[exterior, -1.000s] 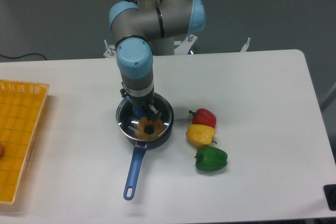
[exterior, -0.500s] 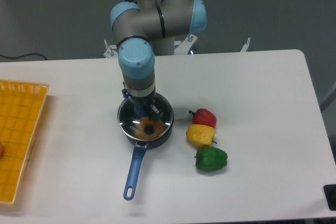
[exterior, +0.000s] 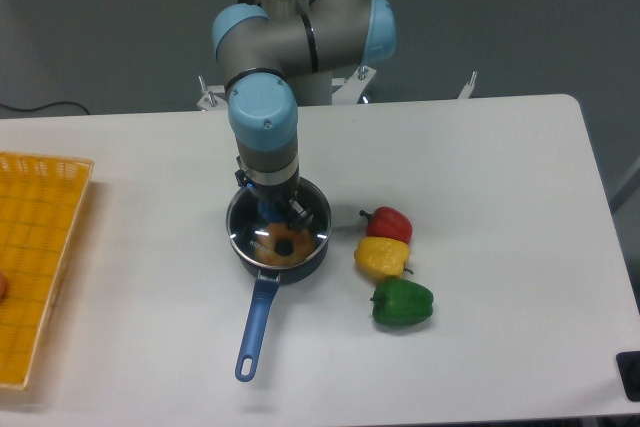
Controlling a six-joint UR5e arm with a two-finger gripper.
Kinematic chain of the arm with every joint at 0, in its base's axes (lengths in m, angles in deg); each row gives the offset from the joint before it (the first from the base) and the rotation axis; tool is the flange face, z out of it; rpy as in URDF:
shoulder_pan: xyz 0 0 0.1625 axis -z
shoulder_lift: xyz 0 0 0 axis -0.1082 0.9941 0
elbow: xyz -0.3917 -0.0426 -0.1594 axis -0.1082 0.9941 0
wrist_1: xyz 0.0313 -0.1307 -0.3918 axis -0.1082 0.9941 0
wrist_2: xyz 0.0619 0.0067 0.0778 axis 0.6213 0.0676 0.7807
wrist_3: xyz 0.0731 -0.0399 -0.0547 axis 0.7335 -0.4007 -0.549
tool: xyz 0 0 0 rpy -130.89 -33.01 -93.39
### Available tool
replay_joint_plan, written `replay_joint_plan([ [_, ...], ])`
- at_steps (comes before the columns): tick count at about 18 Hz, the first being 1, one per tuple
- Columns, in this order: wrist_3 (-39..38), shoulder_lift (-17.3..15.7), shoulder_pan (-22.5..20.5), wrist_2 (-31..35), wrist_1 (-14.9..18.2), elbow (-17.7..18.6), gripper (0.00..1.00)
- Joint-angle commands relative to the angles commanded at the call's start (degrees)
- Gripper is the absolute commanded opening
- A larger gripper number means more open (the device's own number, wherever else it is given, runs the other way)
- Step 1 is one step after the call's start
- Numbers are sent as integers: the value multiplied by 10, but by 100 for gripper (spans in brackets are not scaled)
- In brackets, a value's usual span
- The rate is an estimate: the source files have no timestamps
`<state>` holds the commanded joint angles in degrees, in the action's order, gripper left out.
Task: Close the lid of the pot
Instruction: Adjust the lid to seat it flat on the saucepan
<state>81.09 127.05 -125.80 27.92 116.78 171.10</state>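
White tabletop [exterior: 500, 207] fills most of my view, with a grey wall behind it and the arm's base at twelve o'clock. Near the middle sits the pot [exterior: 277, 259], a small round dark navy saucepan whose long blue handle [exterior: 255, 330] runs toward six o'clock and ends in a hole. I see the pot lid [exterior: 282, 230] lying across the pot's mouth, a clear glass disc with a thin bright metal rim; through the glass an orange ring-shaped thing with a dark centre shows inside the pot (I can't make out what it is). The blue knob at the lid's centre is only partly visible, just under the tool. My gripper [exterior: 272, 209] points straight down over the lid, toward its twelve o'clock half, and the wrist body hides the fingers, so I cannot tell how wide the jaws stand or whether they have the knob. At three o'clock from the pot, near but apart from it, three peppers lie in a touching row: red pepper [exterior: 389, 222], yellow pepper [exterior: 382, 256], green pepper [exterior: 403, 303]. At nine o'clock, well apart, an orange basket [exterior: 30, 267] sits at the table's edge.
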Motion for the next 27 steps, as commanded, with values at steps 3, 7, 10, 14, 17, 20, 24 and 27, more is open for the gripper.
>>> replay_joint_plan([
  [3,-1,3,0,1,-4,0,53],
  [7,-2,5,0,1,-5,0,53],
  [10,-2,5,0,2,-5,0,53],
  [14,-2,5,0,2,-6,0,53],
  [17,-3,5,0,2,-7,0,53],
  [20,-3,7,0,2,-7,1,53],
  [24,-4,10,1,3,-7,0,53],
  [27,-4,10,1,2,-7,0,53],
])
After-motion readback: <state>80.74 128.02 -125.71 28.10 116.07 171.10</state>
